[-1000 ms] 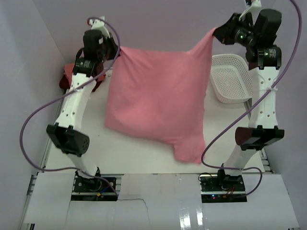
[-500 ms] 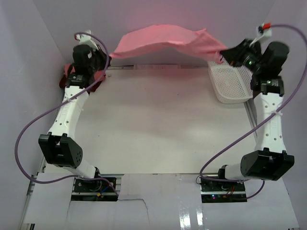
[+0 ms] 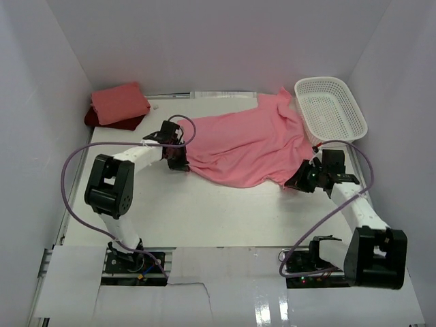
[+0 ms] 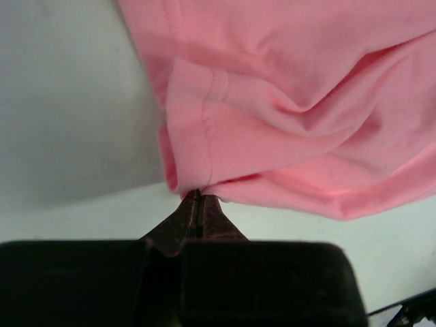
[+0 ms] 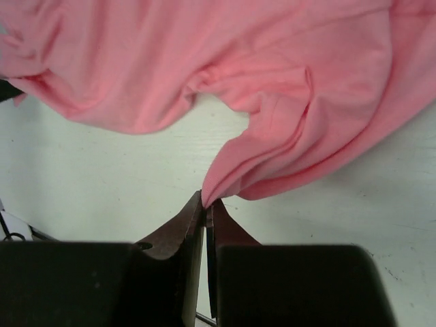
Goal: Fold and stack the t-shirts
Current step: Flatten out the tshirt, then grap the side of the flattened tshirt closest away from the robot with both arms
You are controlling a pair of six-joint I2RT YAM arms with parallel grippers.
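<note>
The rose pink t-shirt (image 3: 245, 146), held spread in the air a second ago and then swung high toward the back, has been laid rumpled on the table (image 3: 225, 218). The left gripper (image 3: 181, 159) and right gripper (image 3: 293, 183) have been lowered toward the tabletop at the t-shirt's near corners.

the top view looks down from high above and behind the near edge of the table (image 3: 225, 211), far enough back to take in its whole surface. the left wrist view sits low and very close behind the left gripper (image 4: 197, 197), facing forward past its fingertips. the right wrist view sits likewise behind the right gripper (image 5: 206, 201). all three share the rose pink t-shirt (image 4: 293, 102) just beyond the fingertips, and the pale tabletop beside them.
</note>
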